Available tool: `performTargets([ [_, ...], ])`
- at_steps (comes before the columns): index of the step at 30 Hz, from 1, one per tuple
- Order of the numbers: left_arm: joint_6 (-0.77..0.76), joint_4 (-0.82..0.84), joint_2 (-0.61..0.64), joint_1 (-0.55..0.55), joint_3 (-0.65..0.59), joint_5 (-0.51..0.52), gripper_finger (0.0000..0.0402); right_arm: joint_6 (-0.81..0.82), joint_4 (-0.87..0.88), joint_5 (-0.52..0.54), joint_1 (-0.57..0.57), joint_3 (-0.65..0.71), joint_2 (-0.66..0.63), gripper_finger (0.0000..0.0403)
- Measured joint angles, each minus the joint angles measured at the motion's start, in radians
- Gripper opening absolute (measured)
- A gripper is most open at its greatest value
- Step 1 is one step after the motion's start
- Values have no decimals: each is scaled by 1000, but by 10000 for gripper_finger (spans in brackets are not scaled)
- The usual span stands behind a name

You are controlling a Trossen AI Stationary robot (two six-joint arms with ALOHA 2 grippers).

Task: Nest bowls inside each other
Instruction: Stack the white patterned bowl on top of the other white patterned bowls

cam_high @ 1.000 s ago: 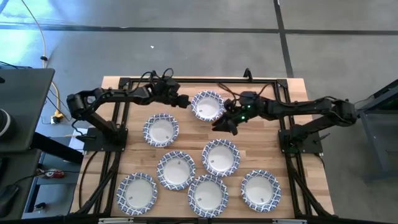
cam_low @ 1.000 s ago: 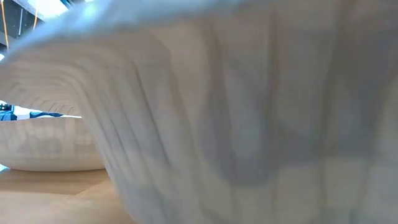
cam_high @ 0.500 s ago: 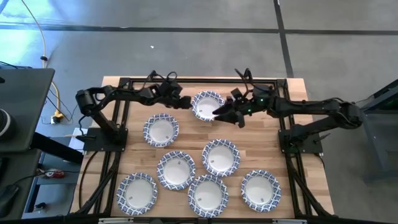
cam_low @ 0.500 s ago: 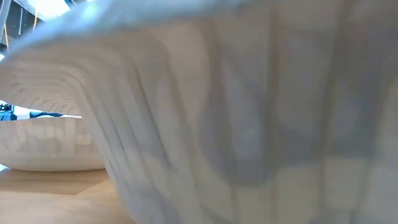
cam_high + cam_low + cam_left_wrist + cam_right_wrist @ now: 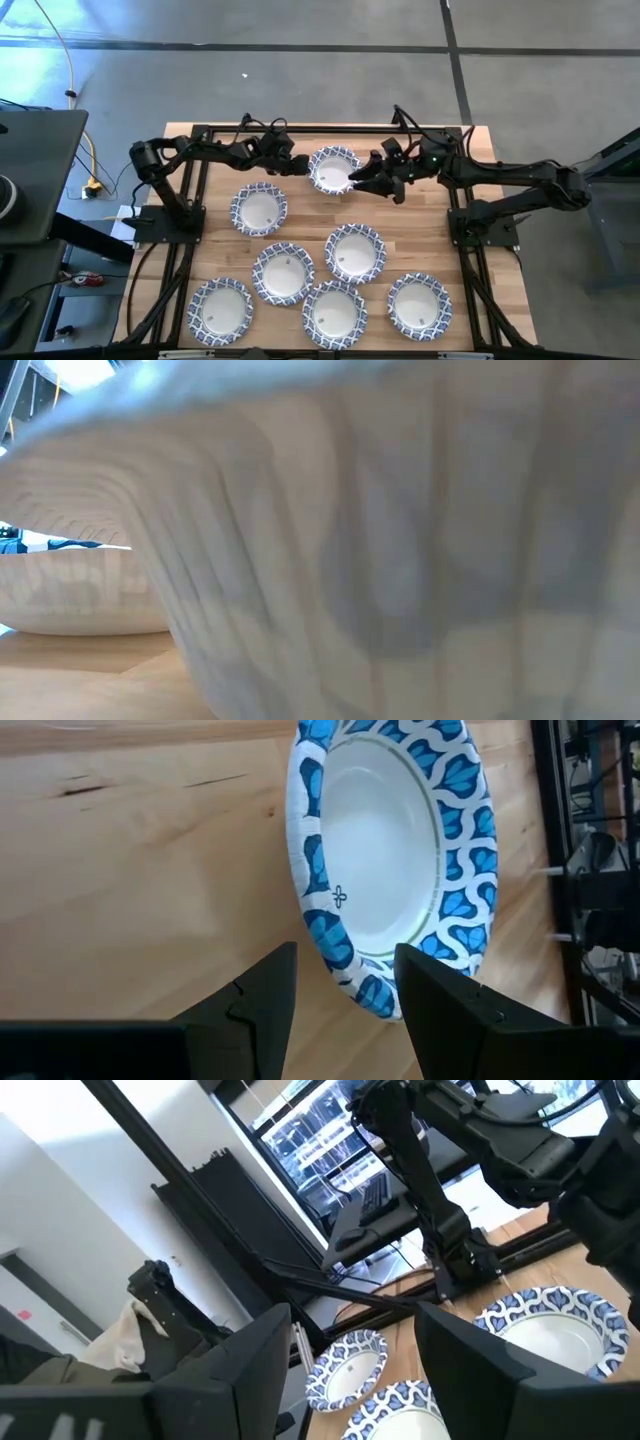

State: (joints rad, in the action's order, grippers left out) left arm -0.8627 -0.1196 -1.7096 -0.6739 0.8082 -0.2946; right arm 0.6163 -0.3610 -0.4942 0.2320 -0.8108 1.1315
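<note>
Shifted since the earlier frames: the right gripper (image 5: 352,182), previously below and beside the rear bowl (image 5: 333,168), is now raised to that bowl's right rim, fingers spread and empty.

Near row, high view: three bowls are lined along the front edge of the table (image 5: 470,240), the left one (image 5: 221,309), the middle one (image 5: 334,313) and the right one (image 5: 419,305). The low view is filled by a pale ribbed bowl wall, probably one of these, though which cannot be told.

Middle: two bowls (image 5: 283,273) and (image 5: 354,251) lie side by side, close together; one more (image 5: 259,209) sits further back on the left.

Far: the rear bowl is flanked by both arms. The left gripper (image 5: 345,982) straddles its patterned rim, one finger either side, part-spread; a firm pinch cannot be confirmed.

Handling: the bowls are judged light, thin-walled and easily bent, likely disposable. Hold is best taken at the wide rim, one finger inside and one outside. Sliding on the wood is to be expected.
</note>
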Motion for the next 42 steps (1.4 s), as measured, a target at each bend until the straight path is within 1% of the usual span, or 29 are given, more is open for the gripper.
performTargets([
  [9, -29, 1, 0, -30, 0, 31, 159, -8, -2, 0, 4, 0, -2, 206],
  [16, -89, -24, 0, -34, 0, 48, 159, -25, -2, 0, 4, 0, -2, 206],
  [23, -153, -36, 0, -32, 0, 47, 159, -32, -2, 2, 27, 0, -2, 206],
  [33, -174, -33, -1, -17, 0, 28, 159, -40, -3, -14, 66, 0, -1, 206],
  [42, -199, -46, -74, 15, 0, 6, 159, -41, -2, -39, 83, 0, -1, 206],
])
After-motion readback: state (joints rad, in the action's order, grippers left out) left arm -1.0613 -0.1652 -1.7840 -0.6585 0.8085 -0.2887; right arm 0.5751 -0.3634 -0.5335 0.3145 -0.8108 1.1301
